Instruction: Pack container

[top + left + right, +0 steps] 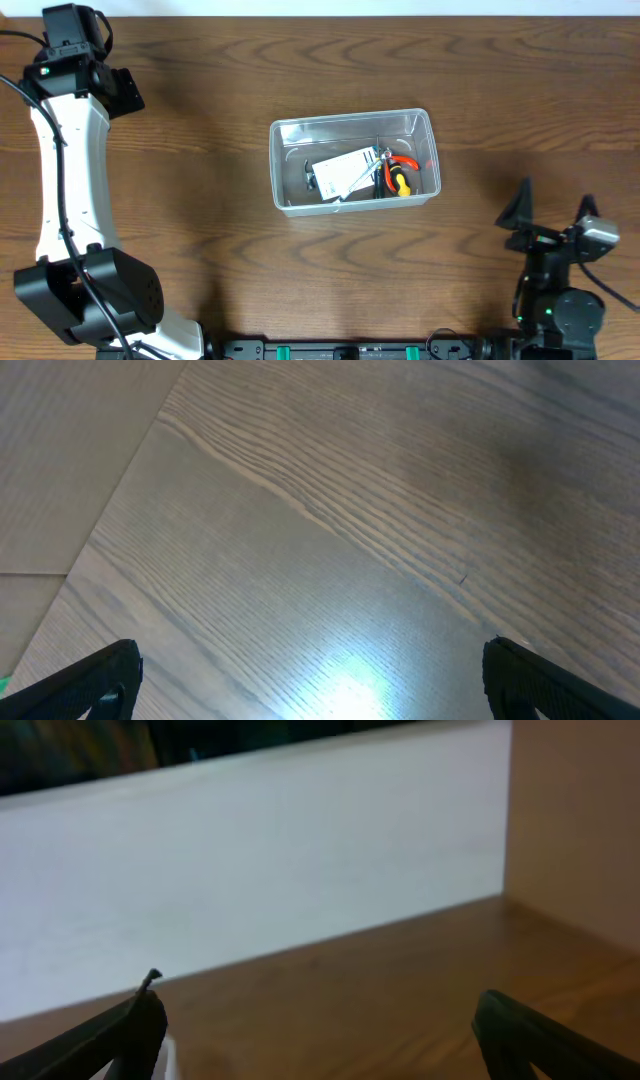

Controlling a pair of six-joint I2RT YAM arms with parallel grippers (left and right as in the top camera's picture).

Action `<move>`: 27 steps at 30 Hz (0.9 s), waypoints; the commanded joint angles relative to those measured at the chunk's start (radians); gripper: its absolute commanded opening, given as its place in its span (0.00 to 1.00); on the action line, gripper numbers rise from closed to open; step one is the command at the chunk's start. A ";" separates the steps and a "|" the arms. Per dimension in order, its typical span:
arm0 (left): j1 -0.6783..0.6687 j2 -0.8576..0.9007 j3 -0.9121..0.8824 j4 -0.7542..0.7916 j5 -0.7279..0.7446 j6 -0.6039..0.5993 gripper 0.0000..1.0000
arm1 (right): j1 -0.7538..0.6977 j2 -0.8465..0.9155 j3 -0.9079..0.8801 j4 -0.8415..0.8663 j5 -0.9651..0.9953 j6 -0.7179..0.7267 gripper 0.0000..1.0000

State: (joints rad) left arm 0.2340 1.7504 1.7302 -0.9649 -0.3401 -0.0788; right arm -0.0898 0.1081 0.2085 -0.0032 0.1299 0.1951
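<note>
Clear plastic container [345, 119] stood near the middle of the wooden surface [200, 180], slightly toward its right edge and well apart from both arms. Inside it lay a white packet [345, 170] beside red- and yellow-handled tools [398, 178]; their exact kind was too small to tell. No loose item was visible on the surface outside the container.

The left hand [122, 90] hung near the far left corner. Its wrist view showed the two fingertips spread wide with only bare wood between them, so it held nothing. The right hand [553, 212] sat near the near right corner, likewise spread wide and empty.

Judgement: packing appeared complete or nearly so, and the step in hand was most likely to keep clear. Done well, this called for both hands kept away from the rolled rim, any motion routed along the edges of the surface, and no sweep across the middle that could nudge the light container.
</note>
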 commanded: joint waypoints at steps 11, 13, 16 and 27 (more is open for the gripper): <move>0.002 -0.019 0.024 -0.002 -0.005 -0.013 0.98 | -0.011 -0.052 -0.141 0.011 -0.146 -0.085 0.99; 0.002 -0.019 0.024 -0.002 -0.005 -0.013 0.98 | -0.011 -0.052 -0.148 0.010 -0.146 -0.108 0.99; 0.002 -0.019 0.024 -0.002 -0.005 -0.013 0.98 | -0.011 -0.052 -0.159 0.003 -0.146 -0.131 0.99; 0.002 -0.019 0.024 -0.002 -0.005 -0.013 0.98 | 0.004 -0.104 -0.204 -0.058 -0.169 -0.190 0.99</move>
State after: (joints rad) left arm 0.2340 1.7504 1.7302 -0.9649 -0.3401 -0.0792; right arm -0.0902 0.0391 0.0288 -0.0505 -0.0235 0.0418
